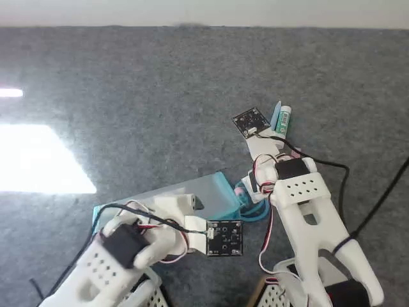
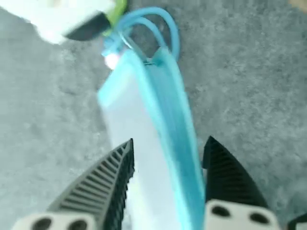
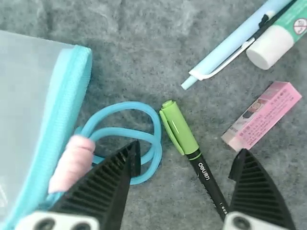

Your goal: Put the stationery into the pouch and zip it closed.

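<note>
**Stationery.** The green-capped black marker pen (image 3: pixel 184 139) lies flat on the grey felt table cover (image 3: pixel 144 28). It sits at a slant between the fingers of the right pincer (image 3: pixel 188 148), which stands wide open and holds nothing.
- Risk: because the marker is slanted, closing on it may roll or pivot it instead of seating it.

**Beside the right pincer.**
- The pouch's light-blue cord loop (image 3: pixel 129 129) lies just outside one finger. A descent slightly off-line could snag the cord and drag the pouch.
- The pink block eraser (image 3: pixel 261 115) lies just outside the other finger, near enough to be knocked aside.
- The pale blue ballpoint pen (image 3: pixel 230 52) and the white-capped green tube (image 3: pixel 278 33) lie close together farther ahead of the fingertips.

**Pouch.** The translucent frosted pouch with a light-blue zip edge (image 2: pixel 144 120) runs between the fingers of the left pincer (image 2: pixel 170 143).
- These fingers stand apart, one on each side of the pouch. Whether they press on it cannot be determined.
- A pink cylindrical piece (image 3: pixel 72 163) rests at the zip edge. Its nature is undetermined.
- Whether the pouch mouth is open cannot be determined.
- Risk: if the pouch is unsteadied or its mouth is shut, an inserted item would likely push it across the felt or jam at the zip.
</note>
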Robot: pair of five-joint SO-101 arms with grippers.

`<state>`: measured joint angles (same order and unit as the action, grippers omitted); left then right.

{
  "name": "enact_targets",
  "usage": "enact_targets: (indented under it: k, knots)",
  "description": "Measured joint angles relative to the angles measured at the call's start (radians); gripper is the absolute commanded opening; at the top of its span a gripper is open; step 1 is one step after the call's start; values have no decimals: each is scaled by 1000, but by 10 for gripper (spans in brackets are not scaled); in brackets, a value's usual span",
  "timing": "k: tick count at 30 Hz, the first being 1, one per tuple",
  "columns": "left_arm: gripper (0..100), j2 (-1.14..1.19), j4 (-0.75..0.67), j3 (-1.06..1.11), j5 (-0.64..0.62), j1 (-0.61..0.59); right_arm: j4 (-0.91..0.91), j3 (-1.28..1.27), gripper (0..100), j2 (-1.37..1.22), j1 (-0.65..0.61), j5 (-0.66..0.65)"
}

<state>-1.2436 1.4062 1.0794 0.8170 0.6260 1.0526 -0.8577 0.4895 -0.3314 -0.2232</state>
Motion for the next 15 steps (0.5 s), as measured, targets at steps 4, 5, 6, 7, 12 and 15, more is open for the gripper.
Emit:
enact_targets:
  k: [4,5,6,7,12,15]
  knots:
    - [203,-109,101,-157,6,-2,0,0,304,0,-3,0]
    - [203,-144,127,-190,6,-2,0,0,304,0,-2,0]
    - [203,-181,149,-222,5,0,0,-3,305,0,0,0]
    - [203,-203,161,-255,-14,-8,0,-11,305,0,0,0]
    - [203,-152,166,-322,-261,-207,0,-23,305,0,-2,0]
    - [203,-14,117,-324,-368,-440,0,-25,304,0,-2,0]
